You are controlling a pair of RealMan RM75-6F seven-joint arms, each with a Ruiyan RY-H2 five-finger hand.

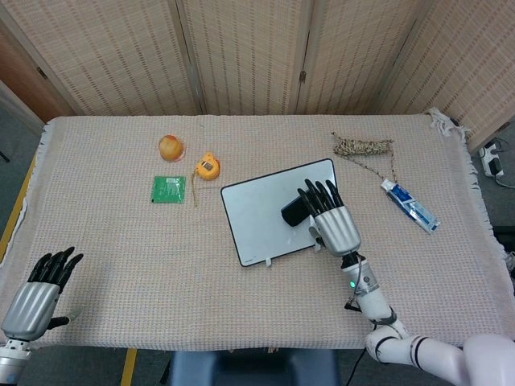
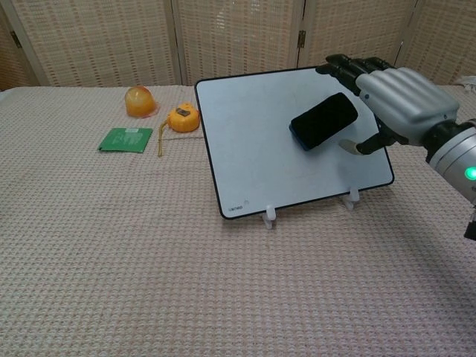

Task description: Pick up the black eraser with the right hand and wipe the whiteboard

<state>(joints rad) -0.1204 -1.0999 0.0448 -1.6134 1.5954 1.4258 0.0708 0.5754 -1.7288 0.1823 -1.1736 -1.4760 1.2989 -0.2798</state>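
The whiteboard (image 1: 261, 217) (image 2: 260, 141) stands tilted on small white feet at the table's middle. My right hand (image 1: 331, 221) (image 2: 398, 97) has let go of the black eraser (image 1: 294, 211) (image 2: 323, 120) flat against the board's right half, fingers stretched over the board's top edge. The board's surface looks clean around the eraser. My left hand (image 1: 39, 293) rests at the table's front left corner, fingers apart and holding nothing; the chest view does not show it.
An orange-yellow round object (image 1: 170, 146) (image 2: 140, 101), a yellow tape measure (image 1: 208, 166) (image 2: 182, 117) and a green card (image 1: 168, 189) (image 2: 126, 139) lie left of the board. A coil of rope (image 1: 364, 147) and a toothpaste tube (image 1: 410, 206) lie to its right.
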